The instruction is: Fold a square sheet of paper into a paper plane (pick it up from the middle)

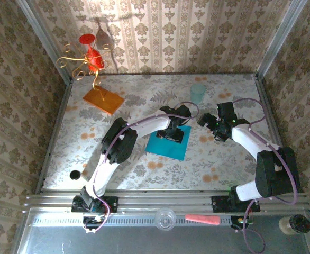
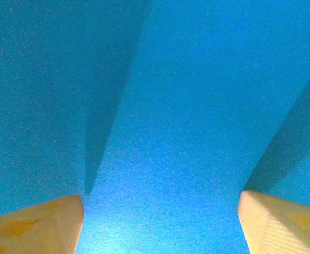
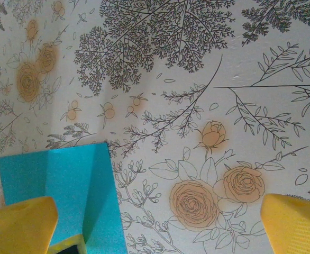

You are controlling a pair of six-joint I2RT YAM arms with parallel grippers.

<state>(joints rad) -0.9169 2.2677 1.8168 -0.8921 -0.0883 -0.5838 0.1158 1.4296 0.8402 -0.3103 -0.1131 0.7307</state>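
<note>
The square sheet of teal-blue paper (image 1: 168, 142) lies flat on the flowered table near the middle. My left gripper (image 1: 172, 133) is down over the sheet's upper middle, open. In the left wrist view the paper (image 2: 176, 106) spreads under the gripper (image 2: 161, 211), whose yellow fingertips (image 2: 44, 225) stand far apart just above it. My right gripper (image 1: 207, 121) hovers open to the right of the sheet. The right wrist view has the sheet's corner (image 3: 60, 185) at lower left, beside the left fingertip, and bare tablecloth between the fingers of the gripper (image 3: 160, 222).
An orange slab (image 1: 103, 100) lies at the back left, below a red and gold wire stand (image 1: 90, 59). A pale mint cup (image 1: 198, 93) stands at the back, right of centre. A small black disc (image 1: 75, 174) sits near the front left edge.
</note>
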